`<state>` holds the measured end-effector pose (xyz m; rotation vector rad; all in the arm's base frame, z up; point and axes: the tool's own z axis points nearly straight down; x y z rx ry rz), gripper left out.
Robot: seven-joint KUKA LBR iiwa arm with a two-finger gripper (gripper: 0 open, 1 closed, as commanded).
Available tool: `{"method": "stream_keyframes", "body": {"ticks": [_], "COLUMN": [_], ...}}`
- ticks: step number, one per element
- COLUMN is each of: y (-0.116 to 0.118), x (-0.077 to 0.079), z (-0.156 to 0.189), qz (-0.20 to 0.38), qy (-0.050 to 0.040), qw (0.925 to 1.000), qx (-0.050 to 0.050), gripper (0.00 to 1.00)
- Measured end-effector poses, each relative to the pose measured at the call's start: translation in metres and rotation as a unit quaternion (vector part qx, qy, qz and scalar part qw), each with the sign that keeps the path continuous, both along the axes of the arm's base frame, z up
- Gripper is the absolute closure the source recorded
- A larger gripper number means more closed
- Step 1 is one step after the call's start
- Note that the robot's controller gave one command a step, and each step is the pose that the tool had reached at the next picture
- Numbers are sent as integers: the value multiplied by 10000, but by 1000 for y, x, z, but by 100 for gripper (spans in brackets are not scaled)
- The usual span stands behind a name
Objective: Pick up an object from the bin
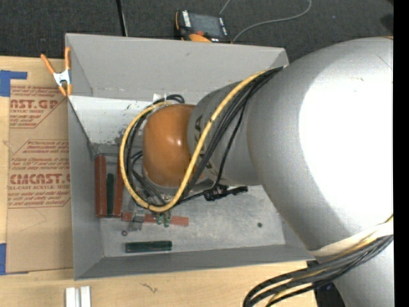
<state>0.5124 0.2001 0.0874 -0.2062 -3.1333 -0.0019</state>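
The gripper (151, 212) is hanging low over the near-left floor of the grey metal bin (179, 66), tucked under the orange wrist cover (165, 144), so I cannot tell whether it is open or closed. Just beside it a short reddish-brown stick (174, 221) is lying flat, pointing left to right, while a dark green bar (148, 247) is lying parallel by the near wall and longer sticks (101, 187) are running near-to-far along the left wall.

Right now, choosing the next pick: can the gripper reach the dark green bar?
Probably yes: the green bar lies alone and uncovered, just beside the gripper, though the bin wall is close.
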Motion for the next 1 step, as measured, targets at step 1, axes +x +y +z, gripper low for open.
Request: {"method": "stream_keyframes", "body": {"ticks": [1], "y": [0], "x": [0], "z": [0], "qz": [-2], "qy": [-4], "qw": [10000], "qx": [-1], "gripper": [0]}}
